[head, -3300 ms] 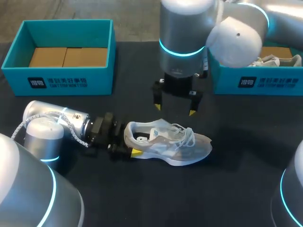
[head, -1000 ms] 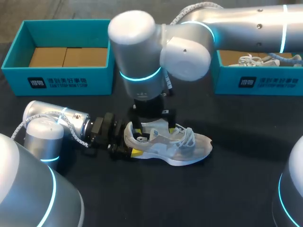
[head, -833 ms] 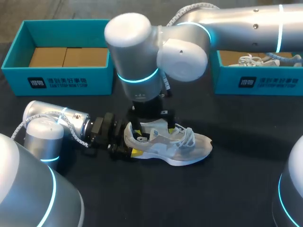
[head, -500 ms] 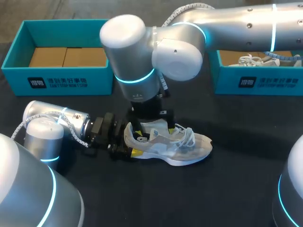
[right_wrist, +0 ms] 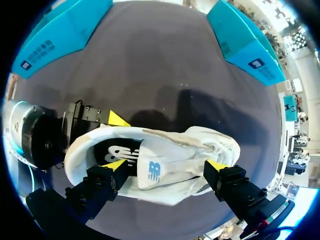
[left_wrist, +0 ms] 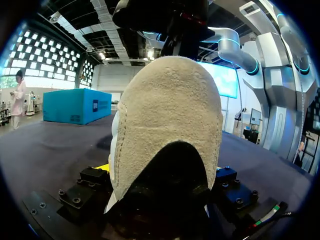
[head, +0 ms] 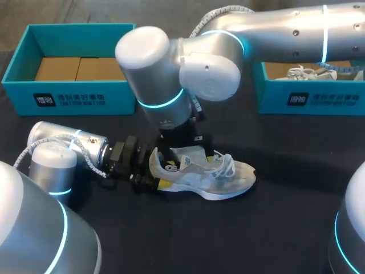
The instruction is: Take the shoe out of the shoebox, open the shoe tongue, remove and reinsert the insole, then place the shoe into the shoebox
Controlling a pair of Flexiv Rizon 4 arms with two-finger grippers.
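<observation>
shoe, white mesh: left gripper clamps its suede heel; right gripper spread wide.

Head overhead; both wrists beside shoe

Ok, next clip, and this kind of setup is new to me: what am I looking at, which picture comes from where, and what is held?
Two robot arms work at a dark table. One picture looks down from above and behind them; the two round ones come from a camera on each wrist. On the table lie a white shoe and two teal shoeboxes. The left arm has its jaws shut on the shoe's heel. The right arm is over the shoe with jaws open, one finger inside its opening.
</observation>
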